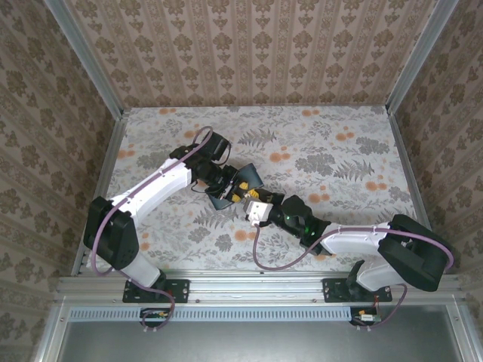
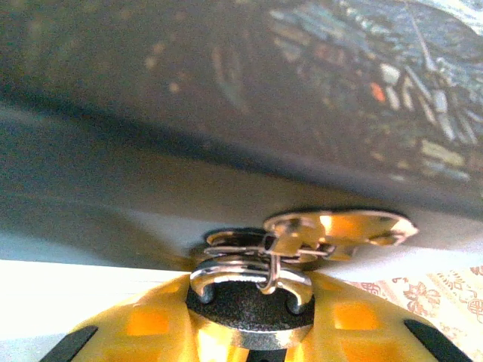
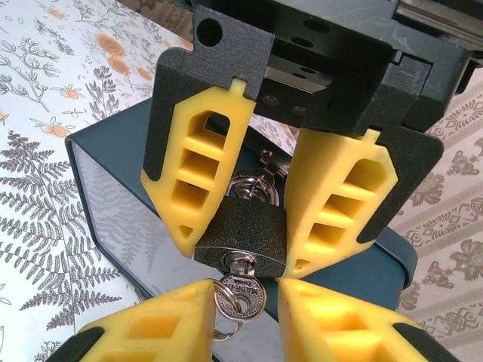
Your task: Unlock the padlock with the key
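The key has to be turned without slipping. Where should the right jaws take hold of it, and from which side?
Probably the flat round head of the key, pinched across its two broad faces, coming from the keyhole end of the padlock, opposite the shackle. Its blade is sunk in the lock, so the head alone is free.

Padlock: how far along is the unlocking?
Done: the left tool grips the padlock, and the key sits in its keyhole. In hand: the right tool flanks the key's head; a firm pinch is unclear. Left: turning it; the shackle looks closed in the left wrist view.
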Controlling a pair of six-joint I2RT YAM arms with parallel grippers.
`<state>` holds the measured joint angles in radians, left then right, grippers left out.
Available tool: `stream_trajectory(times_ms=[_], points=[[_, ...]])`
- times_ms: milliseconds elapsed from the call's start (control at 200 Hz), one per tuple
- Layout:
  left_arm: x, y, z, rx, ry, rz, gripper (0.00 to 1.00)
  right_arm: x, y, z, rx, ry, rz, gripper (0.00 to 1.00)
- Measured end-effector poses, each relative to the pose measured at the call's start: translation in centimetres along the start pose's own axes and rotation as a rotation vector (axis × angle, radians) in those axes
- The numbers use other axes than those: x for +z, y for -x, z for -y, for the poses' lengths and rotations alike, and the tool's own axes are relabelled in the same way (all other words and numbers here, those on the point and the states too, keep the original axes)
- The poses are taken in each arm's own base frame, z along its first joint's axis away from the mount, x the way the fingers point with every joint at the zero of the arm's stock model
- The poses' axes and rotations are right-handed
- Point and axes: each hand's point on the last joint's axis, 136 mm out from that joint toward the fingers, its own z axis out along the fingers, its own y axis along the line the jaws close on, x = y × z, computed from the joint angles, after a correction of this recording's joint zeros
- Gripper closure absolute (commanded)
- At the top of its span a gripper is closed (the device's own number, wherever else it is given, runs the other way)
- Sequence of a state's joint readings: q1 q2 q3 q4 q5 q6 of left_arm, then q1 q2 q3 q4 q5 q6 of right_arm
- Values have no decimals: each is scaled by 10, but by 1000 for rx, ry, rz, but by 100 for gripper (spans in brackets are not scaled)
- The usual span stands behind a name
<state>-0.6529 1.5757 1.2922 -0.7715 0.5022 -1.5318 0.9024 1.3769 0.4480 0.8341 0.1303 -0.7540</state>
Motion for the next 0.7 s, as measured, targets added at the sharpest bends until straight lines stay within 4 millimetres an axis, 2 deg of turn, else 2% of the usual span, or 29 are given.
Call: stream_trajectory(times_ms=[205, 700], points=[[0, 0, -2, -4, 7, 0, 90, 4, -4, -7, -32, 2, -16, 73], [0, 0, -2, -4, 7, 1, 90, 5, -3, -6, -43, -8, -24, 82]])
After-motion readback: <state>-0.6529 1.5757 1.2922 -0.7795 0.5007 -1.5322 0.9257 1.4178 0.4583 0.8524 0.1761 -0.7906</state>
